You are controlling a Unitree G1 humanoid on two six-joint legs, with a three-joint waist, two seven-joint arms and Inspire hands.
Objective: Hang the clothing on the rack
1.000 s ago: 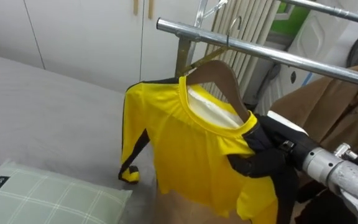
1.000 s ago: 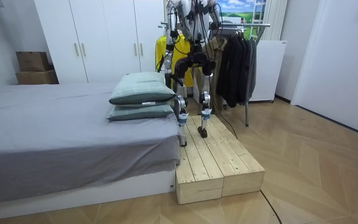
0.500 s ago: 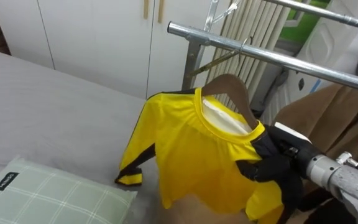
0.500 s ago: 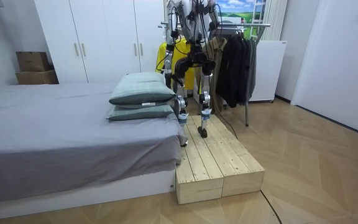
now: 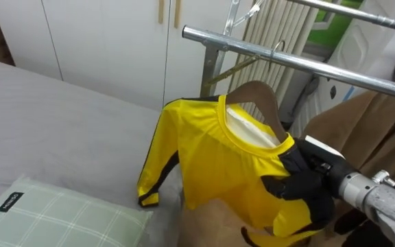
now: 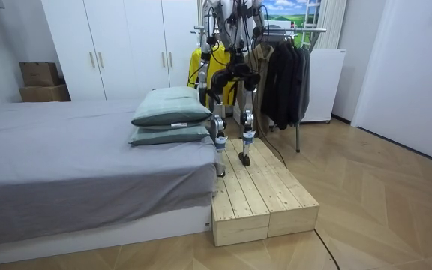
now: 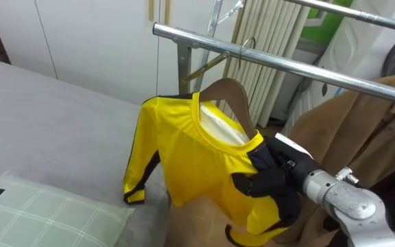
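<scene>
A yellow shirt (image 5: 218, 165) with black trim hangs on a wooden hanger (image 5: 256, 92). The hanger's metal hook (image 5: 278, 48) sits over the clothes rack's steel rail (image 5: 334, 73). My right hand (image 5: 300, 182) comes in from the lower right. Its fingers are curled on the shirt's right shoulder, at the end of the hanger. One sleeve (image 5: 158, 171) dangles at the left. In the room view the shirt (image 6: 198, 64) shows beside me at the rack.
A grey bed (image 5: 60, 130) with a green checked pillow (image 5: 53, 219) lies at the left, with white wardrobe doors (image 5: 101, 34) behind it. A brown coat (image 5: 369, 130) hangs further right on the rail. I stand on a wooden platform (image 6: 261, 195) by the bed.
The whole picture has shifted a little, so the camera moved. My right hand keeps its hold on the shirt's shoulder. The dangling sleeve has swung slightly.
</scene>
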